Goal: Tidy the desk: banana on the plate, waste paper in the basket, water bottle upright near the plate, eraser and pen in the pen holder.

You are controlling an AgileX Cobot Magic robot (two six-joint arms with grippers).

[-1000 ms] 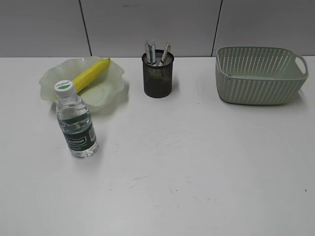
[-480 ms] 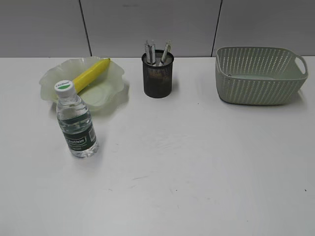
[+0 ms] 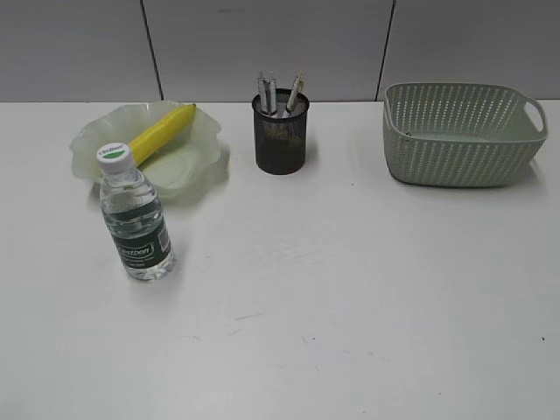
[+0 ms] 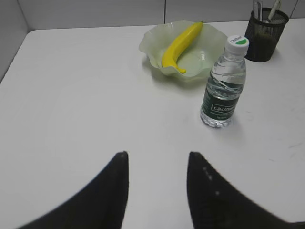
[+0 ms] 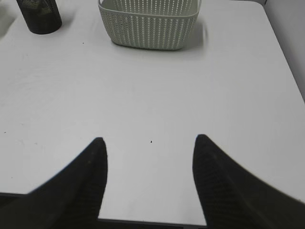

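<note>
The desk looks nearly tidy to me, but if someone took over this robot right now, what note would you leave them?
Left gripper: open, empty, pulled back over bare table.
Right gripper: open, empty, also back.
Banana lies on the plate.
Water bottle stands upright just in front of the plate.
Pen holder has pens sticking out; the eraser cannot be seen from here.
Basket: its contents are not visible, but no paper lies on the table.
Likely nothing is left; check the basket and holder.

No visible change at all across the exterior shots, zero movement anywhere on the desk (image 3: 350,289).
</note>
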